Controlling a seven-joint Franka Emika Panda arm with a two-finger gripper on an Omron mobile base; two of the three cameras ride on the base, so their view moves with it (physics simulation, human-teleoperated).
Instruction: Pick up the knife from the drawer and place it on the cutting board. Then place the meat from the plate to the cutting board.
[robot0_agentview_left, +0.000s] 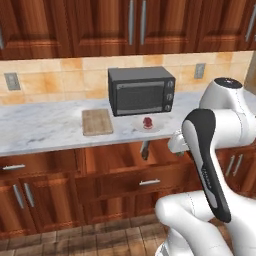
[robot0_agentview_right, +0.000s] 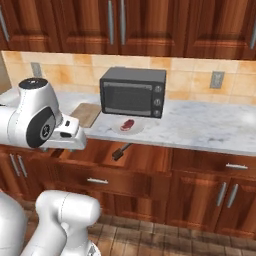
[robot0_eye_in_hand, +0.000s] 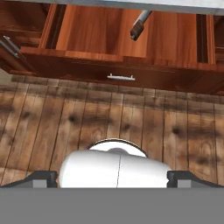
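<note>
I am looking over a pale marbled desk (robot0_agentview_left: 45, 131) that runs under dark red-brown wall cabinets and a tan tiled backsplash with grey wall sockets. A dark microwave (robot0_agentview_left: 141, 91) stands at the back of the desk. Left of it lies the cutting board (robot0_agentview_left: 97, 122), bare. In front of the microwave the white plate (robot0_agentview_left: 137, 125) carries the meat (robot0_agentview_left: 148, 122). Below the desk edge the drawer (robot0_eye_in_hand: 131, 43) stands pulled out, and the knife (robot0_eye_in_hand: 139, 25) lies inside on its wooden bottom, dark handle toward the drawer front; its blade runs back under the desk edge and is cut off from me there. The floor is brown wooden planks. The tool (robot0_eye_in_hand: 112, 177) hangs above that floor, in front of the drawer; its fingers (robot0_eye_in_hand: 41, 178) stand wide apart at the two sides of the hand view, with nothing between them. I can read no writing on the microwave; its knobs are too small to make out.
</note>
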